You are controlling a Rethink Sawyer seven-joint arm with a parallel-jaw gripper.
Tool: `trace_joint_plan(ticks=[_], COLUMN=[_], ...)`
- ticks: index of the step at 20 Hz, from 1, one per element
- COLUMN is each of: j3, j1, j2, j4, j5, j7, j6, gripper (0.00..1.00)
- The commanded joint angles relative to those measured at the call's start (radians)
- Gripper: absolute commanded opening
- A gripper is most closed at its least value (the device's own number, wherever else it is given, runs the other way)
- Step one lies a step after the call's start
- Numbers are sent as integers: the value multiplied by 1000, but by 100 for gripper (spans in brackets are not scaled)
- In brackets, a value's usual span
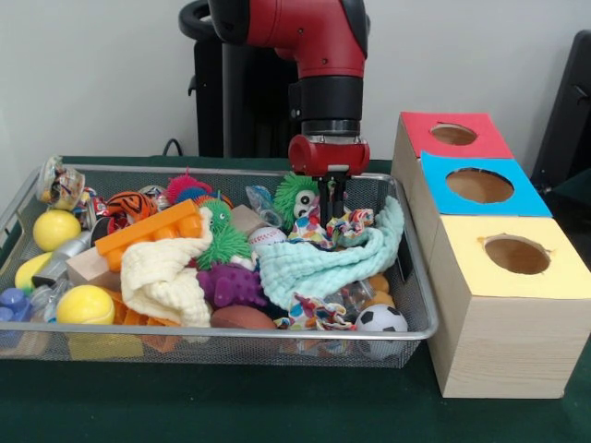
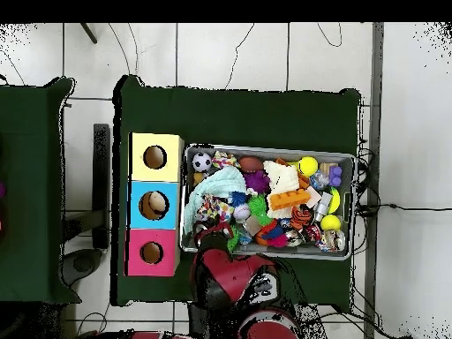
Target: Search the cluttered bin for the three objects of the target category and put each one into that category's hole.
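We're low over the bin (image 1: 420,305) | gripper (image 1: 331,205) fingers narrowly apart, touching patterned cloth (image 1: 343,224) beside mint cloth (image 1: 319,263) | pinch one fold only, lift straight, then the holed box (image 1: 499,305).

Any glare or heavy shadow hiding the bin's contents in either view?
Front view: even light, no glare; the mesh bin reads clearly, and the gripper casts no strong shadow. Overhead view: the toys are small but separable; the arm covers the bin's lower edge.
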Motion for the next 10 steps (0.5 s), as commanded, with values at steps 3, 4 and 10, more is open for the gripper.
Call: trace_joint_plan(ticks=[3, 4, 10], j3=[110, 107, 184], j1=[-14, -13, -95], j2=[54, 47, -117], j4=[-91, -87, 12], j5=[-29, -21, -114], j7=[146, 150, 177], j6=[-42, -45, 82], gripper=[0, 0, 0])
